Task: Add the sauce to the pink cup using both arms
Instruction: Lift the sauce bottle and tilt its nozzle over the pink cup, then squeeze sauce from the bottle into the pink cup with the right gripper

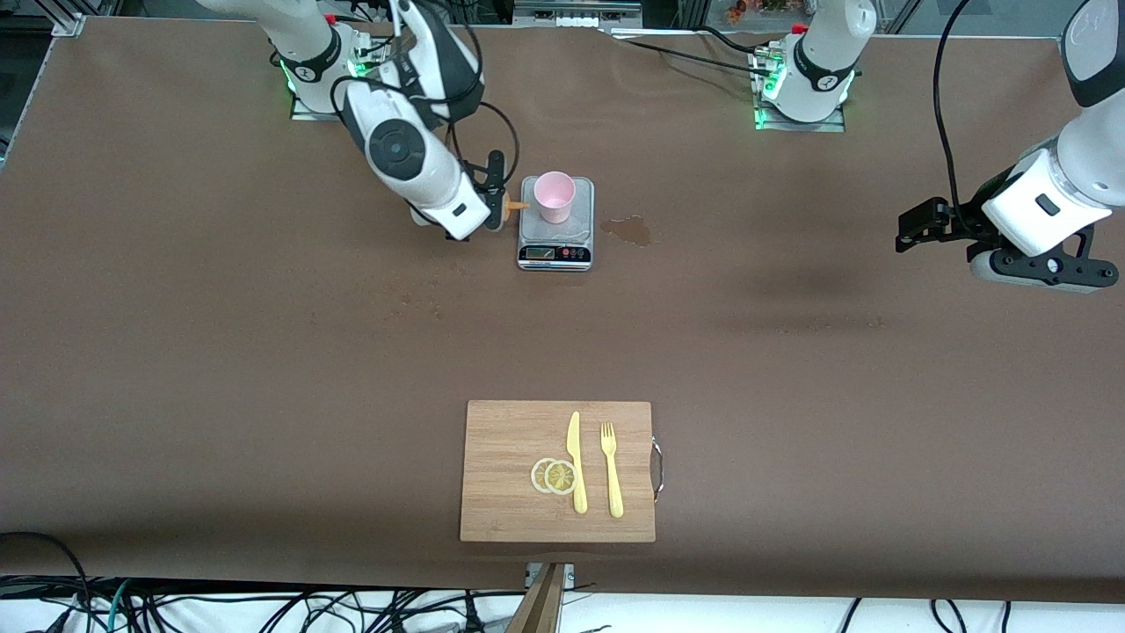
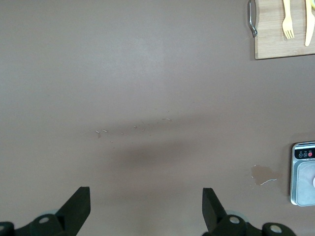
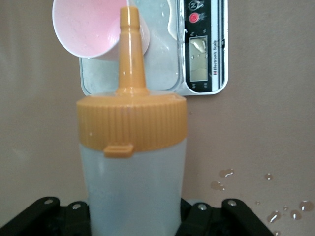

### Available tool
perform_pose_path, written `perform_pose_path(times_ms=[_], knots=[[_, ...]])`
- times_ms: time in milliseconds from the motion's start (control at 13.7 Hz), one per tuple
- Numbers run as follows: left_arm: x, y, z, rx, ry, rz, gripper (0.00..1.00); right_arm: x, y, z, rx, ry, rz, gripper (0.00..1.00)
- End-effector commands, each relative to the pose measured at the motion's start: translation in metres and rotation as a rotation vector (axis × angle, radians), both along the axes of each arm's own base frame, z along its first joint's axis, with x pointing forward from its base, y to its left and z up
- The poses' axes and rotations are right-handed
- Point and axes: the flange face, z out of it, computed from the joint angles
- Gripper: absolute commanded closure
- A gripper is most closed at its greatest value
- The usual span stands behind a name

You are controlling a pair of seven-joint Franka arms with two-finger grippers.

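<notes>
The right claw (image 1: 497, 204) is clamping the sauce (image 3: 132, 162), a small translucent whitish plastic squeeze bottle with a ribbed orange cap and a long tapered nozzle, and is holding it tipped sideways just beside the scale's edge. The nozzle tip is pointing toward the small pale pink plastic cup (image 1: 555, 195), a round, slightly tapered tumbler without a handle, which is standing upright on a flat grey digital kitchen scale (image 1: 555, 252) near the right arm's base. In the right wrist view the cup's smooth inside is looking clean, so the pouring is judged not yet done: the nozzle is yet to reach over the rim and the soft bottle is yet to be squeezed.

The left claw (image 2: 146, 209) is hanging with its fingers spread wide and holding nothing over bare brown table (image 1: 176, 369) at the left arm's end, well apart from the cup; that arm is waiting.

A wet patch (image 1: 629, 229) is lying on the matte table beside the scale. Nearer the front camera, a rectangular bamboo cutting board (image 1: 510, 440) is carrying a yellow plastic knife (image 1: 576, 462), a yellow plastic fork (image 1: 611, 469) and two lemon slices (image 1: 554, 476)
</notes>
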Motion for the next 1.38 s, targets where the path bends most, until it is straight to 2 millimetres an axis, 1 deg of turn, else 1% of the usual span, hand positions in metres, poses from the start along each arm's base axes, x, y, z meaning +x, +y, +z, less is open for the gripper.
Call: perform_pose_path(times_ms=[0,146,364,728,874,1020,1311], knots=[[-0.003,0.005,0.001,0.026,0.005,-0.019,0.00,-0.017,0.009,0.006,-0.063,-0.045,-0.025,0.96],[-0.003,0.004,0.001,0.026,0.005,-0.019,0.00,-0.027,0.024,0.009,-0.095,-0.070,-0.015,0.96],[-0.003,0.004,0.001,0.026,0.005,-0.019,0.00,-0.049,0.042,0.005,-0.187,-0.122,-0.011,0.96],[-0.004,0.004,0.000,0.026,0.010,-0.021,0.00,-0.072,0.058,0.000,-0.267,-0.152,0.014,0.96],[-0.004,0.004,0.000,0.026,0.010,-0.020,0.00,-0.072,0.060,0.004,-0.298,-0.162,0.028,0.96],[-0.004,0.004,0.001,0.026,0.008,-0.020,0.00,-0.074,0.065,0.013,-0.321,-0.162,0.048,0.96],[-0.004,0.004,0.001,0.026,0.008,-0.020,0.00,-0.077,0.078,0.018,-0.357,-0.174,0.047,0.96]])
